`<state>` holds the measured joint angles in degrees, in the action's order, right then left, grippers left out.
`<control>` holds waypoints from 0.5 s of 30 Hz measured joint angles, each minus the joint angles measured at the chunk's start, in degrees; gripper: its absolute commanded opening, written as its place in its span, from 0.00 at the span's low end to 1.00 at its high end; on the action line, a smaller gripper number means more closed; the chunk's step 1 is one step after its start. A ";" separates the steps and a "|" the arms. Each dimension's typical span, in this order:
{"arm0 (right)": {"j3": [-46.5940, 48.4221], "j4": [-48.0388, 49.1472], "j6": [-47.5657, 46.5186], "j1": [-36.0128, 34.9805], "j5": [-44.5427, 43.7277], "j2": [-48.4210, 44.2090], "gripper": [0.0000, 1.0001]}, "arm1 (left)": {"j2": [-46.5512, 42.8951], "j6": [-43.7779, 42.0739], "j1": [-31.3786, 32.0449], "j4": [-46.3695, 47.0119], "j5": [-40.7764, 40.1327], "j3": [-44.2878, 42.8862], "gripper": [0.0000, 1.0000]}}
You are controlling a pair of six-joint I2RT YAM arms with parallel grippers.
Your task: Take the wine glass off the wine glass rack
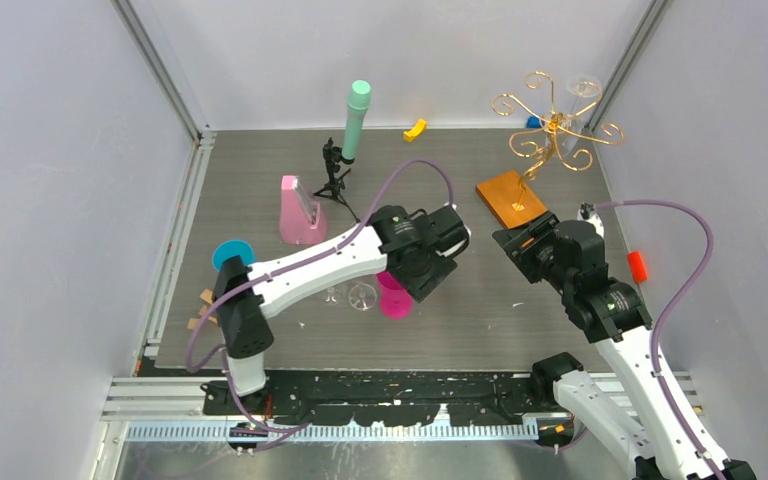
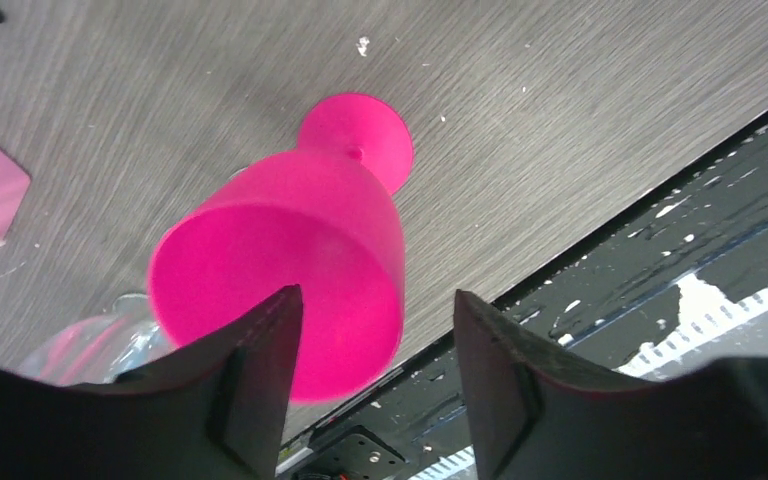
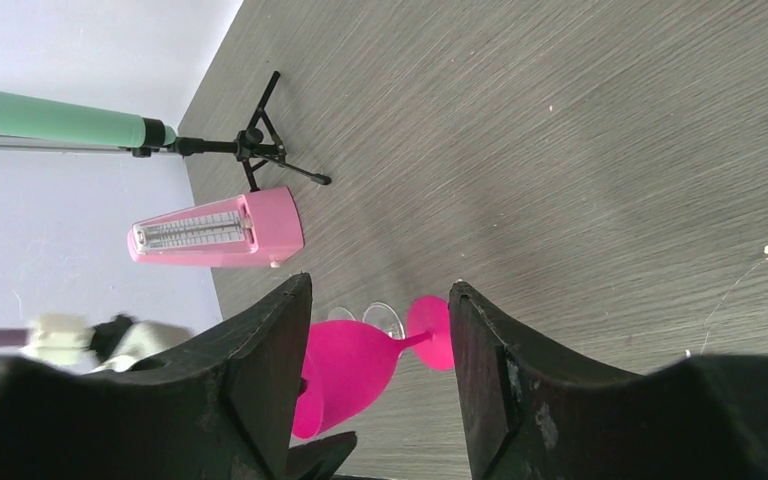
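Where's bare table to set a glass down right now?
Bare: mid-table between the mini tripod and the rack's wooden base; also back left, between the pink metronome and the wall. Crowded: around the pink glass and the clear glasses beside it.

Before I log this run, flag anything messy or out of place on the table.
White flecks litter the grey table near the pink wine glass, like chips or crumbs. The glass itself stands upright, and nothing looks spilled or broken.
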<state>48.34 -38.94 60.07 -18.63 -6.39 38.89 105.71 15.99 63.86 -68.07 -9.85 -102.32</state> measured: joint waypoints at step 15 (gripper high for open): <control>12.04 2.32 -7.06 0.00 10.84 4.33 0.71 | -28.30 -0.20 0.00 15.72 -5.64 12.31 1.00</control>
<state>60.38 -36.62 53.01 -18.63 4.45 43.22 77.41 15.79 63.86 -52.36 -15.49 -90.02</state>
